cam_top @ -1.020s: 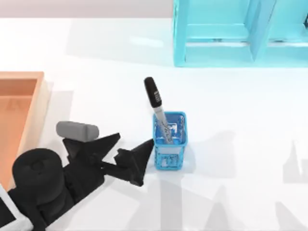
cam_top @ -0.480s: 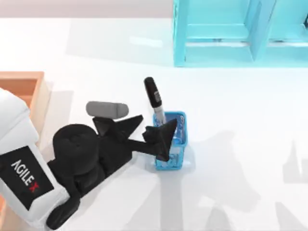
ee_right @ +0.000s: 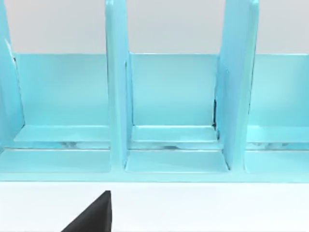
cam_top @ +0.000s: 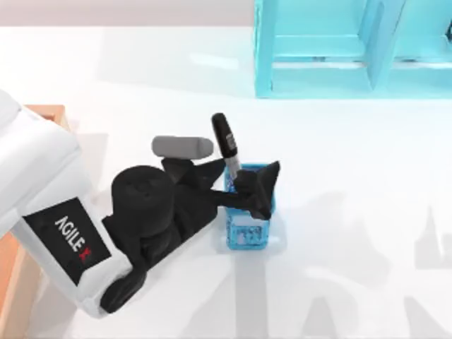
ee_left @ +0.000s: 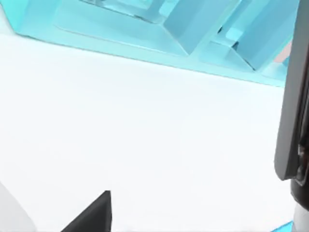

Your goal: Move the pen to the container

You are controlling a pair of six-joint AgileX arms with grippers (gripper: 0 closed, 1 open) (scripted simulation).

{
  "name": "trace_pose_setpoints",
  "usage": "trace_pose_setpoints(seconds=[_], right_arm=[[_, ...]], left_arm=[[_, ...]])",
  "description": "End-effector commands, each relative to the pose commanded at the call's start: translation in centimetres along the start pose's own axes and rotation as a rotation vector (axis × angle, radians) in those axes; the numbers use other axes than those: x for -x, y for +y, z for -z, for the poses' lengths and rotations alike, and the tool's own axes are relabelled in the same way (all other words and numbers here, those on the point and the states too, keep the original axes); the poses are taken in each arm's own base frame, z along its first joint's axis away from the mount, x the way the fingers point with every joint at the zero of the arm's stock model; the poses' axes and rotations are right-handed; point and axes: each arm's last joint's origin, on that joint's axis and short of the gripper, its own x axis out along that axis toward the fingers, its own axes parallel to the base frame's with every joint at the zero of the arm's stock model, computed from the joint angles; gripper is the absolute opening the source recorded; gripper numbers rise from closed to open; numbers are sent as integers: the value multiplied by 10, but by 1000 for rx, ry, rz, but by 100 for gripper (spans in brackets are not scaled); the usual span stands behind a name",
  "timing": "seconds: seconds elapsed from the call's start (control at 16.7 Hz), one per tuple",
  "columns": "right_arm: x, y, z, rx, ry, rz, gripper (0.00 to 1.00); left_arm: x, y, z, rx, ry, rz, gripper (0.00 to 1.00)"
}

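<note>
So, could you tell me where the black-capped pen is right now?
Near the top view's centre, the black-capped pen stands tilted in the blue mesh cup, the left gripper at it.

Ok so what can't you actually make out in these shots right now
- Top view: whether the left gripper touches the pen; its fingers straddle the barrel above the blue cup.
- Top view: the pen's lower end, hidden inside the cup.
- Top view: most of the wooden tray, covered by the left arm and cut by the frame edge.
- Left wrist view: the pen's cap, cut off at the frame's edge.

black-capped pen (cam_top: 226, 145) upright in cup, container (cam_top: 53, 113) far left
</note>
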Motion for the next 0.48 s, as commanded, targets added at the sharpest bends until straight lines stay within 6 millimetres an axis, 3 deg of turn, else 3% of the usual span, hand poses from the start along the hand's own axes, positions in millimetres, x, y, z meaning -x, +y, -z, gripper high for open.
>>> trace_pose_setpoints(seconds=[0.06,0.48], right_arm=[[0,0,0,0,0,0,100],[0,0,0,0,0,0,100]], left_arm=[[0,0,0,0,0,0,100],[0,0,0,0,0,0,47]])
